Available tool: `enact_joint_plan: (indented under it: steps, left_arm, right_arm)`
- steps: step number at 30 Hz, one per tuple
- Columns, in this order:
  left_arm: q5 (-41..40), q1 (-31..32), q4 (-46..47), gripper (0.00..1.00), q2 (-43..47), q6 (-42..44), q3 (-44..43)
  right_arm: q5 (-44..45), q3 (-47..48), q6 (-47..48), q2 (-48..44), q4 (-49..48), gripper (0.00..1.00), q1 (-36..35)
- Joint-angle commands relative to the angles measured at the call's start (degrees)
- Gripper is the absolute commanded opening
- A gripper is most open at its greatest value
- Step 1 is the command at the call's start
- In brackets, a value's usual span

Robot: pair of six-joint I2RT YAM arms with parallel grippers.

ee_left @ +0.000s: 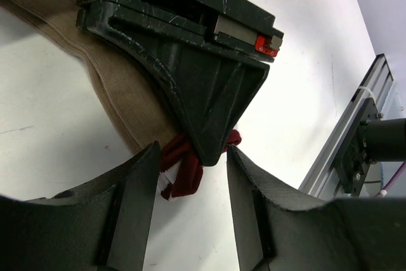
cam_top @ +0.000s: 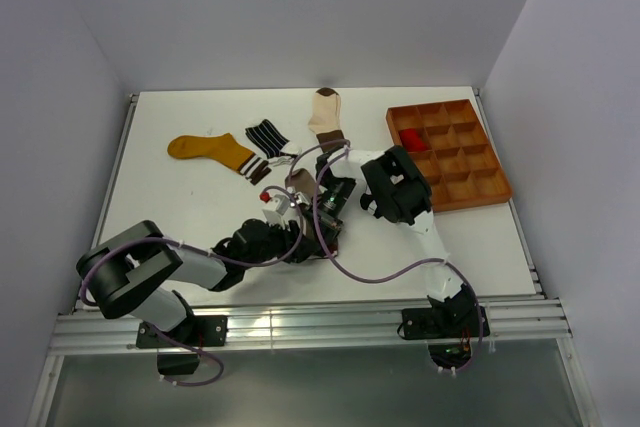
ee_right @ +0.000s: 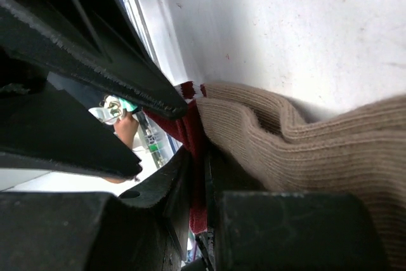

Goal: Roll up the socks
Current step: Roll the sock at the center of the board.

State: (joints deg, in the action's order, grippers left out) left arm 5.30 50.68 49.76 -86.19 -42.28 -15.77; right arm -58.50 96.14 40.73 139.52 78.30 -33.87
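The taupe sock lies flat mid-table, its dark red and white striped cuff bunched at one end. My right gripper is shut on that cuff, with the taupe knit pressed against its finger. My left gripper is open, its two fingers on either side of the right gripper's tip and the cuff, holding nothing. From above, both grippers meet over the taupe sock. Further back lie the mustard sock, the black-white striped sock and the cream-and-brown sock.
A brown compartmented tray stands at the back right, with a red sock in one compartment. A purple cable loops across the table by the right arm. The aluminium rail marks the near table edge.
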Motion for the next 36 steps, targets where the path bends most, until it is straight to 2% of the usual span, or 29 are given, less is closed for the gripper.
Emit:
enact_joint_plan:
  steps: [1, 6, 11, 27, 32, 36]
  left_arm:
    - [0.5, 0.3, -0.6, 0.52, 1.6, 2.6, -0.3]
    - [0.5, 0.3, -5.1, 0.52, 6.1, 4.6, 0.5]
    - [0.9, 0.3, -10.0, 0.48, 7.9, 6.4, -0.3]
    - [0.0, 0.3, -12.1, 0.41, 3.6, 8.7, -5.0]
    - [0.1, 0.3, -13.2, 0.33, 1.3, 9.1, -7.0]
    - [1.0, 0.3, -12.4, 0.31, 1.1, 8.7, -6.6]
  right_arm:
    - [0.1, 2.0, 3.0, 1.1, 3.0, 0.16, 0.9]
    - [-0.2, 2.4, 4.3, 1.6, 4.2, 0.16, 1.3]
    - [-0.5, 2.5, 4.0, 2.0, 4.1, 0.15, 1.5]
    - [-0.6, 3.4, 3.4, 2.5, 4.2, 0.14, 1.7]
    - [-0.6, 3.4, 3.4, 2.4, 4.2, 0.14, 1.8]
    - [-0.6, 3.4, 3.3, 2.6, 4.2, 0.14, 1.9]
